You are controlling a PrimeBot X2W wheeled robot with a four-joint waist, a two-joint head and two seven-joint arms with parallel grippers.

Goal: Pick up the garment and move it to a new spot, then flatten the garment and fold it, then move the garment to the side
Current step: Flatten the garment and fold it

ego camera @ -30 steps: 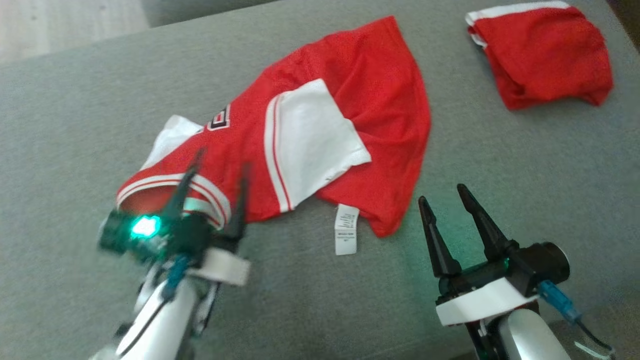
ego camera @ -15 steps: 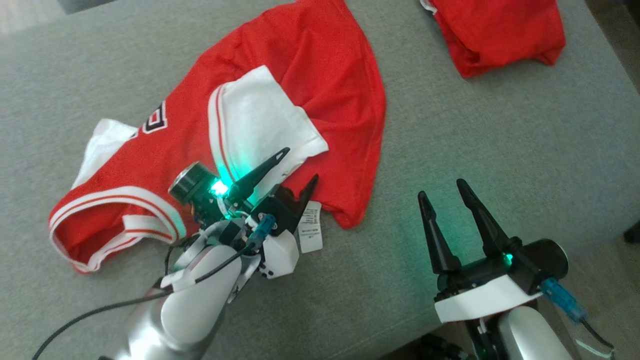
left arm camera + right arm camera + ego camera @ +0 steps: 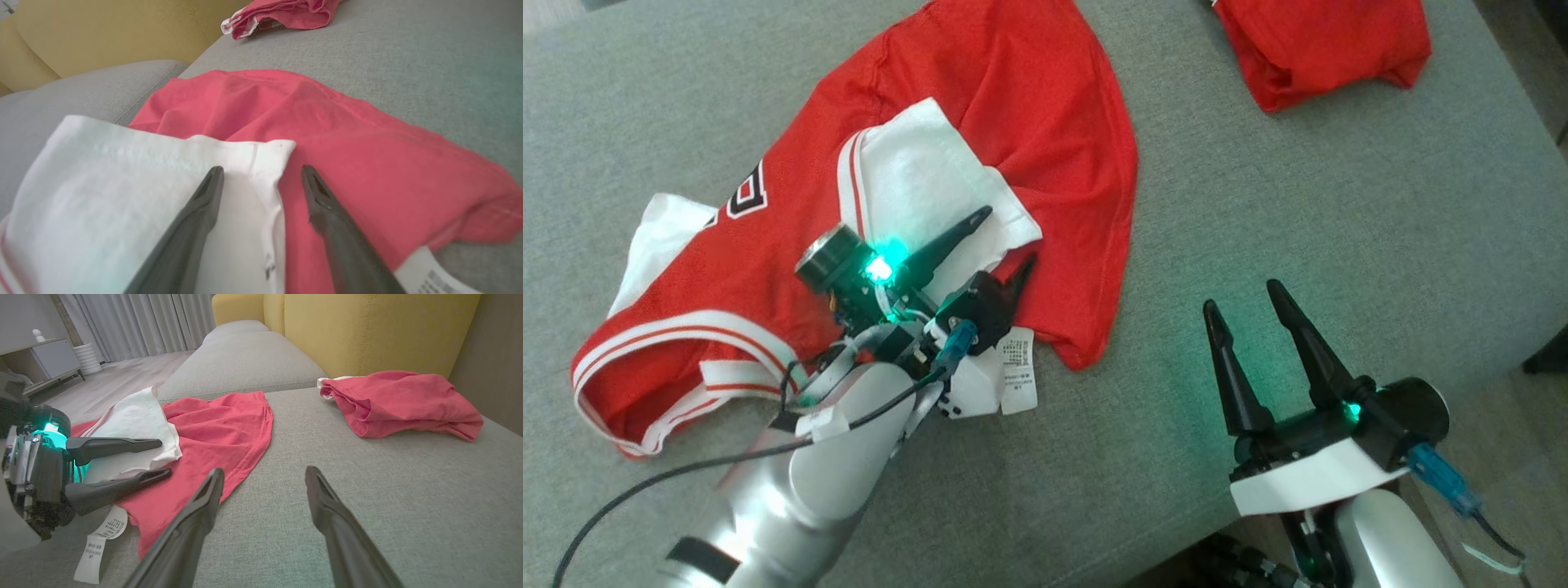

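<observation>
My L tool, jaws spread & empty, hovers over the white panel of the red garment, crumpled on the grey sofa seat. R tool, likewise spread w/ nothing in it, sits near the hem.

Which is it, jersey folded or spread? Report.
Spread but rumpled: jersey lies open on the sofa, white flap turned over it.

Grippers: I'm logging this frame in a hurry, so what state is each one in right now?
Left gripper: open, holding nothing, over the white panel of the red garment.
Right gripper: open, empty, over the grey cushion.
</observation>
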